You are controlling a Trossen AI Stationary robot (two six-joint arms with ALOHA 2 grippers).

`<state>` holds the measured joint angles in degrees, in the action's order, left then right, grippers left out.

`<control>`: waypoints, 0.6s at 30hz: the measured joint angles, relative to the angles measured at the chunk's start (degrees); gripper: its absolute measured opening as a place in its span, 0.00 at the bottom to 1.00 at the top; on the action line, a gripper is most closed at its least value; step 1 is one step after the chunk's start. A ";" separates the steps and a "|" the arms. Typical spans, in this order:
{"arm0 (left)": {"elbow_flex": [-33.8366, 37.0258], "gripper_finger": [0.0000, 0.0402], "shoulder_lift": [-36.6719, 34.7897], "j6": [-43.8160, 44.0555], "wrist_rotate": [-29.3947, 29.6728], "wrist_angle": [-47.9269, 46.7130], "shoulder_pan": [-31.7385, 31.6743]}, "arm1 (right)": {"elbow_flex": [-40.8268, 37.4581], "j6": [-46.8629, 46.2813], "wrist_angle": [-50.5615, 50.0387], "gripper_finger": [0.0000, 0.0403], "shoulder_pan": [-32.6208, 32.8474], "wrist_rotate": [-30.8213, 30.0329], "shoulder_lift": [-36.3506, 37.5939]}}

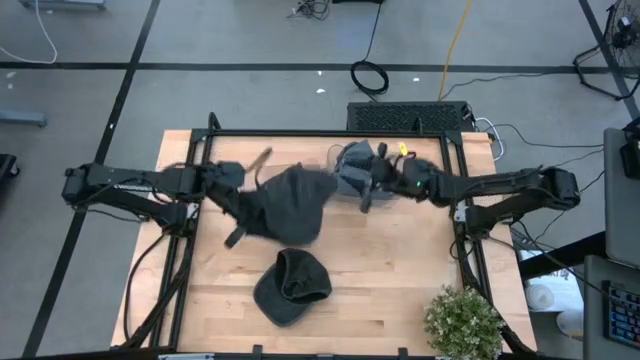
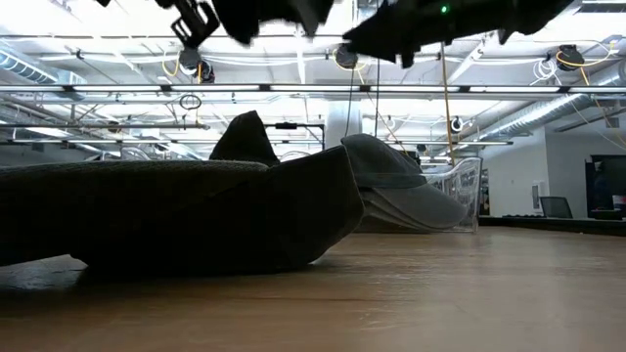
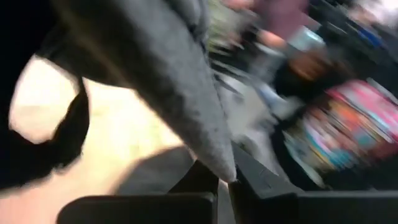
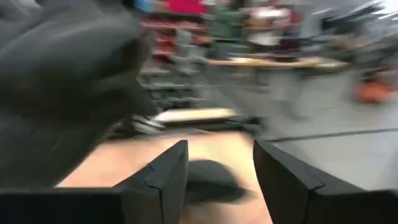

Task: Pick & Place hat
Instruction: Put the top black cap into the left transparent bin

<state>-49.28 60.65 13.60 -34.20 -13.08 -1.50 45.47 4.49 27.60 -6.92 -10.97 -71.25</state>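
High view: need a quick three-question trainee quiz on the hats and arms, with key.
1. How many hats are in view?
2. True or false: the right gripper has its fingers shut on a hat.
3. What stands at a corner of the table? A) plant B) box C) bottle

Key:
1. Three: the held dark hat in the left gripper, the grey hat, the loose dark hat.
2. False: open, empty.
3. A, the plant.

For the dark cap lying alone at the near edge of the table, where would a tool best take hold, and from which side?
Judging by the high view, the dark cap lies opening-up, its rim exposed and nothing touching it. Probably best to come straight down and pinch the rim, one finger inside the hollow, one outside. The soft crown offers no firm edge.
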 joint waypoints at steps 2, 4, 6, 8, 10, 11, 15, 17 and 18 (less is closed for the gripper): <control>0.00 0.03 1.29 -3.30 -5.80 0.01 2.50 | 0.11 -5.74 -0.87 0.41 -3.07 10.68 0.89; -0.04 0.03 2.56 -6.85 -9.70 -0.01 4.79 | 0.11 -11.78 -1.25 0.41 -5.96 19.72 0.84; -0.07 0.03 3.93 -8.68 -10.03 -0.20 6.42 | 0.09 -18.08 -0.46 0.42 -8.19 29.91 0.03; -0.09 0.03 5.47 -9.57 -9.91 -0.07 7.20 | 0.11 -23.07 2.10 0.42 -9.63 41.04 -1.65; -0.07 0.03 7.01 -10.26 -9.91 -0.06 7.58 | 0.00 -27.95 5.49 0.44 -10.53 50.96 -3.52; -0.08 0.03 7.86 -10.29 -10.03 -0.03 7.76 | 0.00 -30.99 7.97 0.44 -10.77 54.61 -4.33; -0.07 0.03 10.87 -9.97 -10.40 0.08 8.86 | 0.05 -41.01 13.51 0.47 -11.19 61.94 -7.35; -0.07 0.03 12.23 -10.10 -10.54 0.81 9.24 | 0.04 -43.23 13.35 0.48 -11.03 62.02 -8.91; -0.09 0.03 12.84 -10.11 -10.58 1.18 9.30 | 0.03 -43.98 13.48 0.48 -10.97 62.02 -9.74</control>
<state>-49.36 73.50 3.49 -44.77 -11.90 7.79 45.50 -39.49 41.08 -17.89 51.05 -80.98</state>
